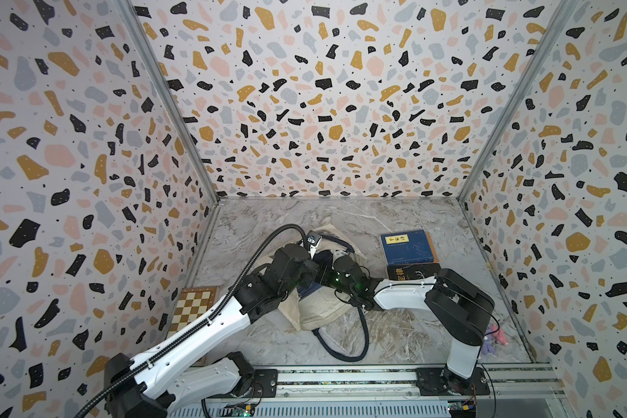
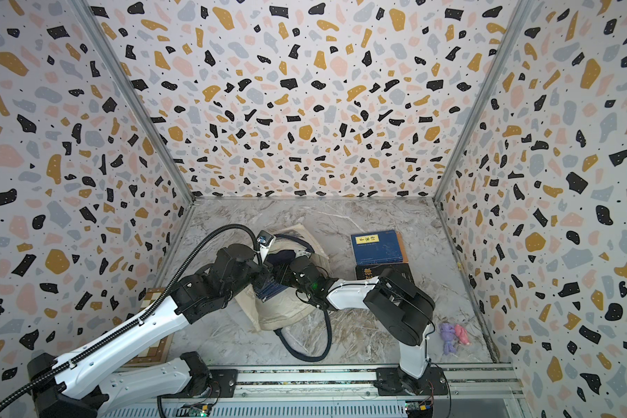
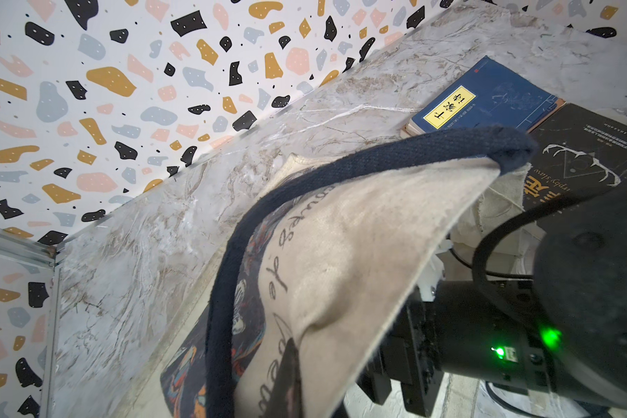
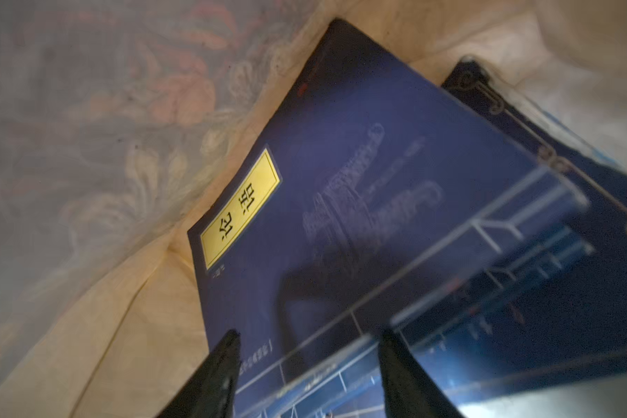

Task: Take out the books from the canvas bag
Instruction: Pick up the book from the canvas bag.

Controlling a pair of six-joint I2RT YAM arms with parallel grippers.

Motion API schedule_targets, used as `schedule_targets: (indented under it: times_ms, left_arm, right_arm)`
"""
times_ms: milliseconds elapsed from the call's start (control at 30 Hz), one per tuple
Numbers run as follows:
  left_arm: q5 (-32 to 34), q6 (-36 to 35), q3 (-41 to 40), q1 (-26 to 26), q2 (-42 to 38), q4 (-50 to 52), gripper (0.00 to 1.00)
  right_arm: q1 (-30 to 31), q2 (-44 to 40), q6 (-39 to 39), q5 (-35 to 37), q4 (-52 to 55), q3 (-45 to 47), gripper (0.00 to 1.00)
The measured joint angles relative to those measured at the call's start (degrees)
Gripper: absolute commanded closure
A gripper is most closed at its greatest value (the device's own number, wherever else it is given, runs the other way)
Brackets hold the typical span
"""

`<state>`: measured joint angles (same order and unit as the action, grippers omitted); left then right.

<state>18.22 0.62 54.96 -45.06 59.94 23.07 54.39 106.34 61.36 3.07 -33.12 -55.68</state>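
The thin navy-blue book with yellow label [image 4: 377, 224] lies inside the cream canvas bag [image 3: 359, 235], just ahead of the open right claw [image 4: 310, 380], long axis pointing deeper in. The left claw [image 1: 314, 251], closed, holds the bag's rim.

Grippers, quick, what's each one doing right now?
Left gripper: shut, pinching the canvas bag's rim.
Right gripper: open, jaws astride the blue book inside the bag.

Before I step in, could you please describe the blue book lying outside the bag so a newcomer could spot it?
On the marble table, look to the robot's right of the cream canvas bag. The blue book lies flat there, farther from the robot's base than the black book beside it. Unlike that neighbour, it bears a yellow title label.
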Motion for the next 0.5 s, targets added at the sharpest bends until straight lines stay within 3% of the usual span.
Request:
schedule_targets:
  times_ms: [233,500]
  left_arm:
    - [-0.42,0.0,-0.22,0.02,-0.24,0.0,1.0]
    - [-0.39,0.0,-0.63,0.15,-1.4,0.07,1.0]
  right_arm:
    - [-0.26,0.98,-0.48,0.0,0.79,-1.07,0.6]
    - [-0.26,0.96,-4.07,-0.04,4.98,-4.07,0.62]
